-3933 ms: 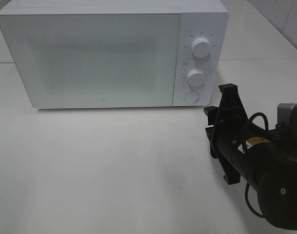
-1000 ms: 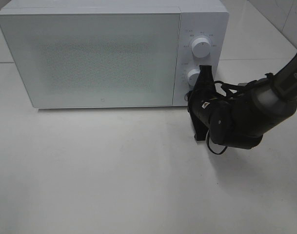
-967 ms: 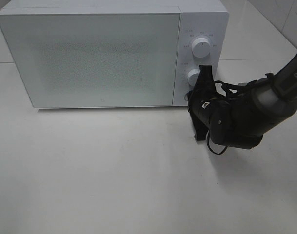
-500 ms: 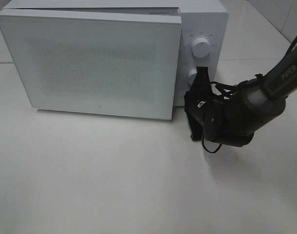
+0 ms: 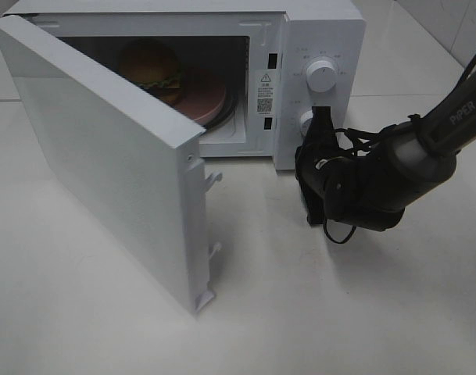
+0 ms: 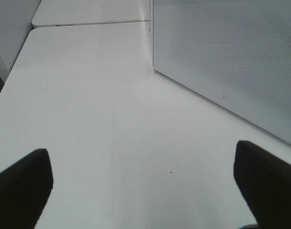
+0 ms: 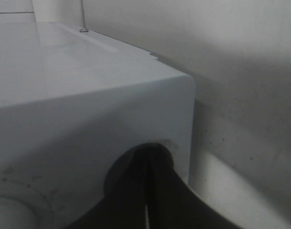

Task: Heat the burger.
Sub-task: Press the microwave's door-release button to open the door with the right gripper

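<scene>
Pressing with my right claw (image 5: 321, 123) on the microwave (image 5: 323, 31) control panel.

- Right claw: fingers closed tight together, nothing held. The tip is just beside the lower knob (image 5: 306, 121) and below the upper knob (image 5: 321, 76). In the wrist view the closed fingers (image 7: 135, 191) meet a round recess near the panel's bottom corner.
- Change: a second ago the door (image 5: 105, 164) sat flush and shut. Half a second ago it was slightly ajar. Now it has swung wide on its left hinge, and its free edge with two latch hooks (image 5: 212, 178) stands out over the worktop (image 5: 300, 297).
- Right claw position has hardly changed over that second.
- Burger (image 5: 150, 66): hidden before, now in view inside the cavity toward the back left, on the pink plate (image 5: 210, 98). The door's top edge cuts off its lower part.
- Left claw (image 6: 143, 191): fingers spread wide, empty, above bare worktop and facing the door's outer face. It is outside the high view.
</scene>
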Motion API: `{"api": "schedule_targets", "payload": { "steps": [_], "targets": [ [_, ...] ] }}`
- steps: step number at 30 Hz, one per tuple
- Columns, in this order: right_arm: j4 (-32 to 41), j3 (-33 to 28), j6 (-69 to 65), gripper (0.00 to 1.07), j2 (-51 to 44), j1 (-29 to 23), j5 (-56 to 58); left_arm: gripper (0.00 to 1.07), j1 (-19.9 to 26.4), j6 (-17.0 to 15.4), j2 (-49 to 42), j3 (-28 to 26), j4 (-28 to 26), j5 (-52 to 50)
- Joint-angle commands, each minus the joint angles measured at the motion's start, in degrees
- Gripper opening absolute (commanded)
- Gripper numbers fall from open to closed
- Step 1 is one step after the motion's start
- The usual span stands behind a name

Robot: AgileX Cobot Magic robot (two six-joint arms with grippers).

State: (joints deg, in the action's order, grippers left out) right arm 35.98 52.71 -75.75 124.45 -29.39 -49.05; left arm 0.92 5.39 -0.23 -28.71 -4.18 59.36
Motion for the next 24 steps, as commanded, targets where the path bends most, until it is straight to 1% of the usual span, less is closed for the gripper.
{"api": "schedule_targets", "payload": {
  "steps": [1, 3, 6, 7, 9, 11, 14, 18, 24],
  "targets": [
    [-4.0, 3.3, 1.4, 0.00, -1.4, 2.5, -11.8, 0.98, 0.1, 0.0, -1.4, 0.1, -0.3, -0.4],
    [-4.4, 1.0, 1.1, 0.00, -2.9, 2.5, -7.6, 0.98, 0.1, 0.0, -1.4, 0.1, -0.3, -0.4],
    [-4.4, 0.5, 1.0, 0.00, -3.2, 2.5, -6.3, 0.98, 0.1, 0.0, -1.4, 0.1, -0.3, -0.4],
    [-4.3, -0.6, 1.0, 0.00, -3.8, 2.5, -4.1, 0.98, 0.1, 0.0, -1.4, 0.1, -0.3, -0.4],
    [-4.3, -1.2, 1.0, 0.00, -4.2, 2.4, -3.3, 0.98, 0.1, 0.0, -1.4, 0.1, -0.3, -0.4],
    [-3.8, -3.4, 1.1, 0.00, -5.1, 1.7, -0.6, 0.98, 0.1, 0.0, -1.4, 0.1, -0.3, -0.4],
    [-3.7, -4.7, 1.3, 0.00, -5.8, 1.1, 2.7, 0.98, 0.1, 0.0, -1.4, 0.1, -0.3, -0.4],
    [-4.0, -5.8, 1.5, 0.00, -6.6, 1.1, 4.6, 0.98, 0.1, 0.0, -1.4, 0.1, -0.3, -0.4],
    [-6.1, -8.7, 2.3, 0.00, -10.3, 1.1, 7.0, 0.98, 0.1, 0.0, -1.4, 0.1, -0.3, -0.4]
  ]
}}
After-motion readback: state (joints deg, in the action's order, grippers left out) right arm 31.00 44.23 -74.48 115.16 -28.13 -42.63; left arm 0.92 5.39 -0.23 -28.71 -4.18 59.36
